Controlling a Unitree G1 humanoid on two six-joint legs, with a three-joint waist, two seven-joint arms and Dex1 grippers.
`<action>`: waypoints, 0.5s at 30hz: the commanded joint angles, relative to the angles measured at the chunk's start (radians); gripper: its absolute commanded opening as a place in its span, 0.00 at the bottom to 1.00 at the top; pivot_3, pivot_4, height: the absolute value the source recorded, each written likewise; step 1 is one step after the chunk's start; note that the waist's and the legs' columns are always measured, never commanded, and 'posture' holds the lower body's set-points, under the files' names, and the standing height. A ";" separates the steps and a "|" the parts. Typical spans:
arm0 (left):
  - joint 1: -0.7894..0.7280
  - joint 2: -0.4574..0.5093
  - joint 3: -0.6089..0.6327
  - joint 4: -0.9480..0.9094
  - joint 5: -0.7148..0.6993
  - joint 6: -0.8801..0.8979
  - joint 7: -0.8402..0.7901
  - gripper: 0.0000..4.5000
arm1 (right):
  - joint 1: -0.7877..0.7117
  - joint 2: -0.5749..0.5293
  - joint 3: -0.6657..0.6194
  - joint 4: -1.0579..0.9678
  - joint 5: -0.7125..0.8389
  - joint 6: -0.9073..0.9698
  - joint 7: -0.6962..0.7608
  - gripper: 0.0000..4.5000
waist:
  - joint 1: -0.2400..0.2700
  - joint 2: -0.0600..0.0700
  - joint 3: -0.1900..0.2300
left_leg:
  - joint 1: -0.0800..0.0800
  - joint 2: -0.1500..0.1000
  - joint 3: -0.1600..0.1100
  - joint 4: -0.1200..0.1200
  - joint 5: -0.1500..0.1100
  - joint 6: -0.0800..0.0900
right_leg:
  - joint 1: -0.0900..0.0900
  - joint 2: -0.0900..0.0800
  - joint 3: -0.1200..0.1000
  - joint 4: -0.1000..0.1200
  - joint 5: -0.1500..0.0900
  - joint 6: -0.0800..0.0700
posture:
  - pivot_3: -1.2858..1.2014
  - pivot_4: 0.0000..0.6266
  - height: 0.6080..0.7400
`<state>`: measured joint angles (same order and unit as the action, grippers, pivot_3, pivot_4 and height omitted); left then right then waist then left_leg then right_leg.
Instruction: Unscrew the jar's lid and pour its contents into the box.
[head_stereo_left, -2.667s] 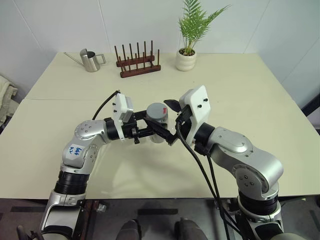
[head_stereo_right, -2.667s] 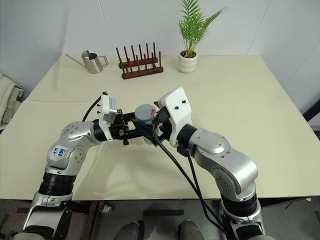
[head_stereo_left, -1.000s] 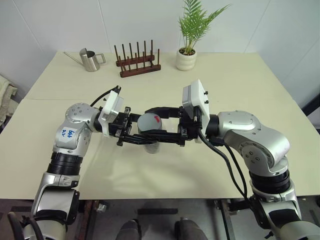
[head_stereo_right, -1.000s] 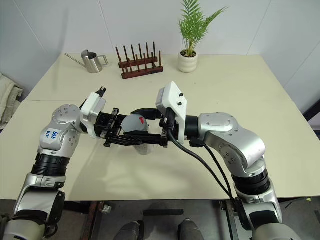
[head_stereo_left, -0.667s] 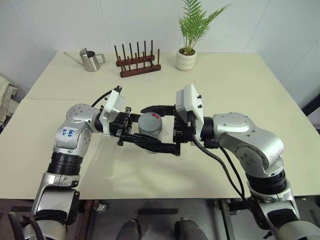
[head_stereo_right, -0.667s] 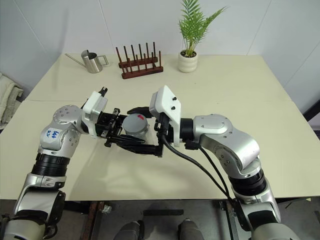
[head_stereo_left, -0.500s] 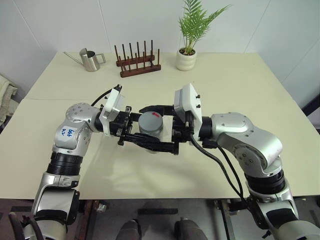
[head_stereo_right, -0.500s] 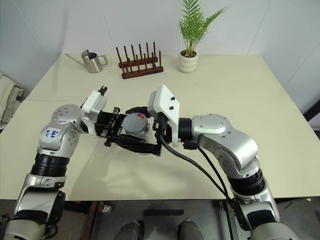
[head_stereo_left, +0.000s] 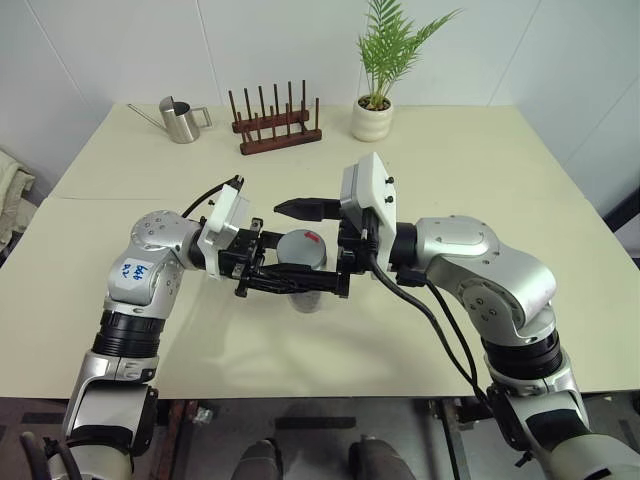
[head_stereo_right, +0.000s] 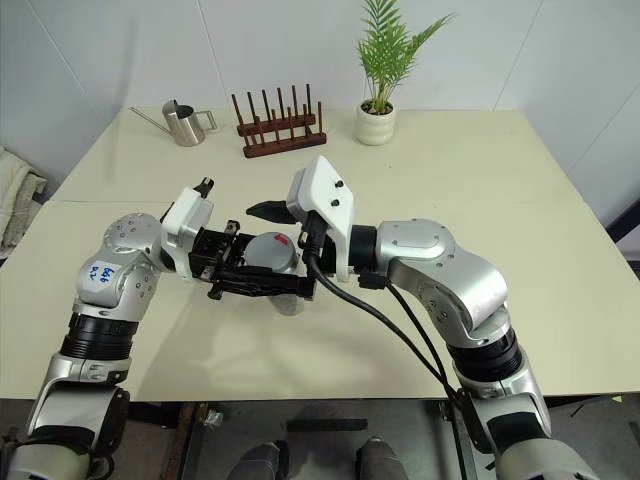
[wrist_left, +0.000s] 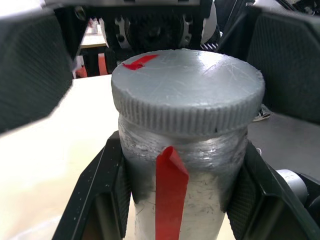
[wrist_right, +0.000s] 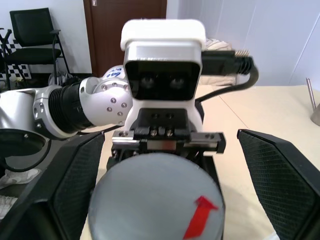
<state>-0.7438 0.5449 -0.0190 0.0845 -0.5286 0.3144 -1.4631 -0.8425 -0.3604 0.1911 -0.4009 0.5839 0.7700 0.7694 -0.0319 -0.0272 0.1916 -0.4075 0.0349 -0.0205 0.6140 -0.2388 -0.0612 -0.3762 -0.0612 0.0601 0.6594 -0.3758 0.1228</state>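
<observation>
I hold the jar, clear with a red strip on its side, above the table in front of me. My left gripper is shut on the jar's body, one finger on each side. The grey lid with its red mark sits on the jar. My right gripper comes in from the opposite side and stands open. Its fingers straddle the lid with a gap on both sides. The contents are hidden, and the box is out of view.
At the table's far side stand a steel watering can, a wooden peg rack and a potted plant. A cloth hangs past the left edge of the cream table.
My right gripper, shut on the lid a second ago, has let go, rolled back and now stands open around it. The left gripper has kept its hold on the jar.
</observation>
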 joint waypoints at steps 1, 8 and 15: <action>-0.007 -0.007 0.000 -0.048 -0.025 -0.013 -0.004 0.45 | -0.027 0.019 -0.003 0.012 -0.020 -0.034 -0.018 0.99 | 0.000 0.000 0.000 | 0.000 0.000 0.000 0.000 0.000 0.000 | 0.000 0.000 0.000 0.000 0.000 0.000 | 0.52 0.24 1.00; -0.003 -0.001 0.007 -0.050 -0.031 -0.006 -0.003 0.45 | -0.027 -0.008 -0.028 0.024 -0.039 -0.025 -0.026 0.99 | 0.000 0.000 0.000 | 0.000 0.000 0.000 0.000 0.000 0.000 | 0.000 0.000 0.000 0.000 0.000 0.000 | 0.52 0.24 1.00; 0.000 0.019 0.021 -0.040 -0.035 0.000 -0.002 0.45 | -0.006 -0.078 -0.078 -0.010 -0.018 0.011 -0.039 0.99 | 0.000 0.000 0.000 | 0.000 0.000 0.000 0.000 0.000 0.000 | 0.000 0.000 0.000 0.000 0.000 0.000 | 0.52 0.24 1.00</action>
<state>-0.7423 0.5517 -0.0159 0.0863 -0.5281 0.3205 -1.4406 -0.8510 -0.4091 0.1861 -0.4090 0.5801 0.7706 0.7662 -0.0320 -0.0272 0.1916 -0.4076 0.0350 -0.0205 0.6140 -0.2389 -0.0612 -0.3763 -0.0612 0.0600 0.6594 -0.3758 0.1228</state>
